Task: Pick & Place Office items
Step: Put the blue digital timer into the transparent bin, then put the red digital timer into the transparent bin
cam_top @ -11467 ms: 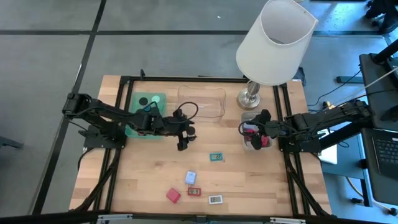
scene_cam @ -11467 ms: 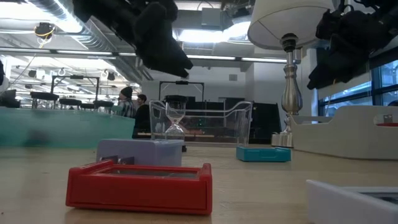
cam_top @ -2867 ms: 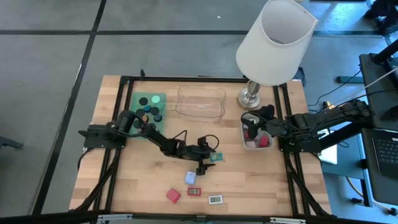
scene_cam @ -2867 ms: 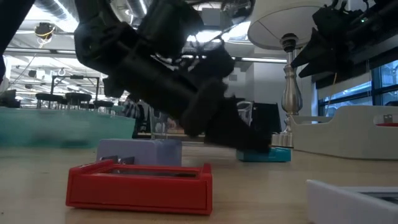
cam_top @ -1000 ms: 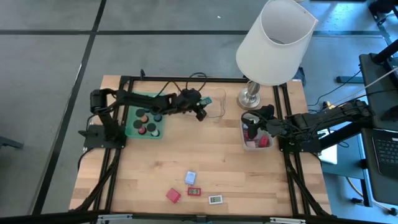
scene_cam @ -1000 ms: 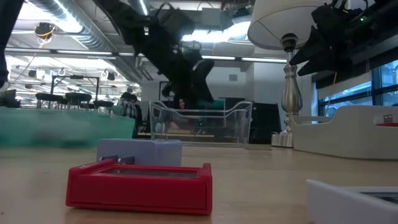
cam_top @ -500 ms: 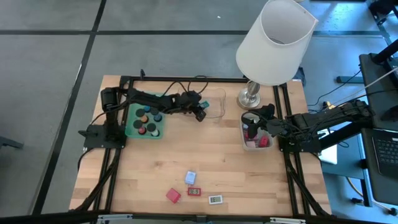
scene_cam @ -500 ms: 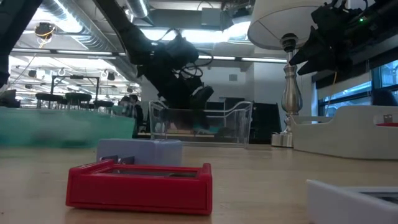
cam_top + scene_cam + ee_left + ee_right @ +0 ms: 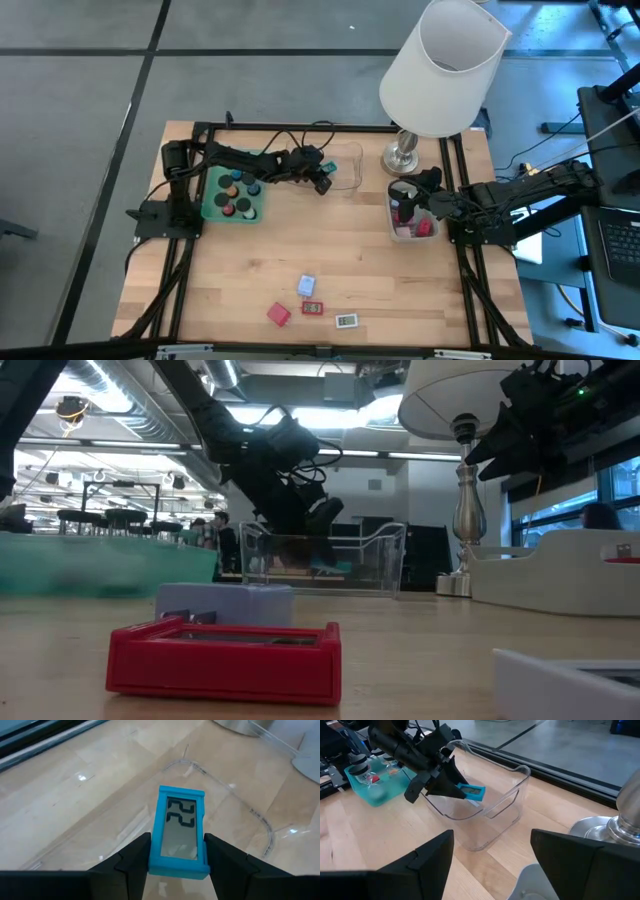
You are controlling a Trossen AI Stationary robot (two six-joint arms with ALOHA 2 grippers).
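1. Office items lie scattered relative to the clear tray [image 9: 335,168]: a blue labelled rectangle [image 9: 181,831] sits inside it, between the left gripper's [image 9: 177,856] fingers [image 9: 134,857].
2. Left gripper [image 9: 322,183] reaches into the clear tray [image 9: 485,815] from the green tray's side; its jaws flank the blue rectangle [image 9: 471,792] closely, and whether they press it or have just let go I cannot tell.
3. Green tray [image 9: 212,203] stands just beside the clear tray and carries short sand timers with dark tops [image 9: 233,190].
4. Right gripper [image 9: 402,210] hangs over the grey tray [image 9: 402,233], which sits on the clear tray's other side, near the lamp [image 9: 440,70]. Its jaws are spread with nothing between them in the right wrist view.
5. Four more items lie well apart from the clear tray, toward the table's [image 9: 420,290] near edge: a pale blue block [image 9: 307,285], a red block [image 9: 278,314], a small red rectangle [image 9: 313,308] and a white rectangle [image 9: 346,321].
6. Seen from the low view, the small red rectangle [image 9: 225,657] sits in front of the pale block [image 9: 225,603], with the clear tray [image 9: 325,558] behind them.
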